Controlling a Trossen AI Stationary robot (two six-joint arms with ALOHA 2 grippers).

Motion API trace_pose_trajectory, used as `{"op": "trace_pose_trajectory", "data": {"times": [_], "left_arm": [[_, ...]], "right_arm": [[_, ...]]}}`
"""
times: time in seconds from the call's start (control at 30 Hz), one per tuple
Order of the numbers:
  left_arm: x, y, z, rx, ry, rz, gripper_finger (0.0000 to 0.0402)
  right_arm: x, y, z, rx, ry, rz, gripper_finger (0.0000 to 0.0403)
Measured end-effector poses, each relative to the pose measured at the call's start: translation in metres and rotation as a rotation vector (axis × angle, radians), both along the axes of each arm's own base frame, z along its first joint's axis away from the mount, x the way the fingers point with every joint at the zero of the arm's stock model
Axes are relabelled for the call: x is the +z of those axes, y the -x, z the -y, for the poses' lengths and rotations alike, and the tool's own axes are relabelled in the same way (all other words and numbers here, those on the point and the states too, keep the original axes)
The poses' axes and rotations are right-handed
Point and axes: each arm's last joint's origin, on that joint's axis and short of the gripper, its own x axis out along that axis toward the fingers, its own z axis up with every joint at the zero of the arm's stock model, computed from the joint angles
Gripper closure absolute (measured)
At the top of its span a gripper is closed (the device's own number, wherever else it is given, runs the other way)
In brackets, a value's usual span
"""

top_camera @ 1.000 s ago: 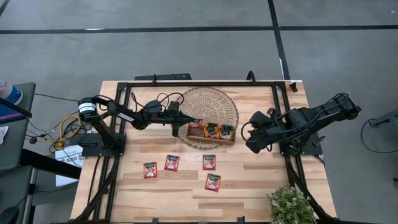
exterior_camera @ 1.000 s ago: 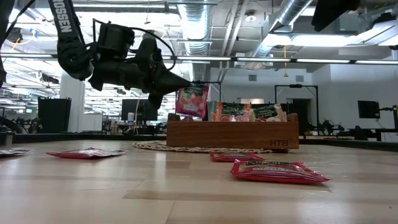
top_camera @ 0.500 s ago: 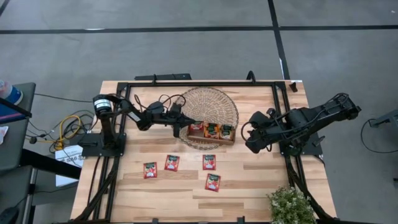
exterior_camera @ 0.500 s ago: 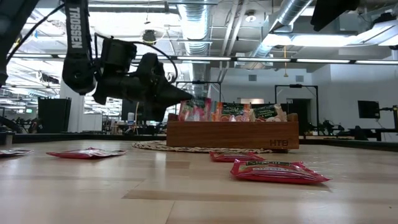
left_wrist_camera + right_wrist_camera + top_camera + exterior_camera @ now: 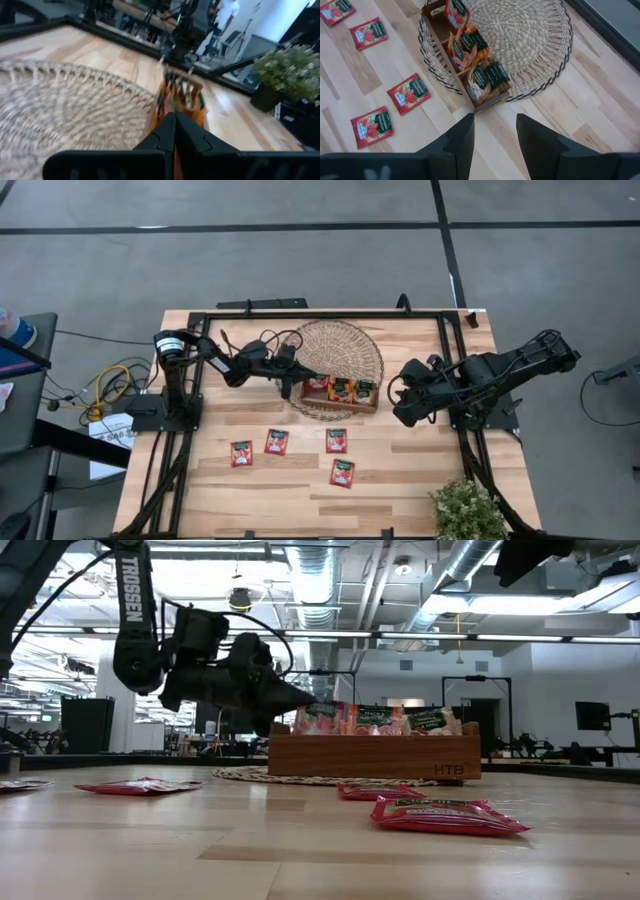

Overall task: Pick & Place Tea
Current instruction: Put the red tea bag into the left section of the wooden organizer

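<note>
The left end effector [image 5: 297,373], fingers pressed together on a red-orange square tea sachet [image 5: 318,718], has lowered it into the near end compartment of the brown wooden divided tray [image 5: 340,391]; only release remains. Four more sachets [image 5: 276,442] lie beyond on the surface [image 5: 420,480]. The right end effector [image 5: 405,412] waits apart, open.

Left wrist view is blurred: the sachet [image 5: 176,95] beyond the closed left pincer [image 5: 175,125] cannot be read, nor whether it is gripped. Sachet print is too small overhead. The woven mat [image 5: 530,35] is cut off by the frame edge.
</note>
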Motion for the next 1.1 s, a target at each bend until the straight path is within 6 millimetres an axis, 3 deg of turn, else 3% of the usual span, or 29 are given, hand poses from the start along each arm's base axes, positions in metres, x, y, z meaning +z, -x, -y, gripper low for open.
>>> {"op": "trace_pose_trajectory", "data": {"times": [0.53,0.93,1.1], "left_arm": [[-0.003,-0.001,0.000,0.005,0.009,-0.035,0.0392],[-0.003,-0.001,0.000,0.006,0.015,-0.030,0.0320],[0.009,0.000,-0.001,0.014,0.071,0.016,0.0299]], "right_arm": [[0.000,0.000,0.000,-0.005,-0.005,0.007,0.0264],[0.000,0.000,0.000,-0.006,-0.005,0.007,0.0265],[0.000,0.000,0.000,-0.001,-0.002,0.004,0.0265]]}}
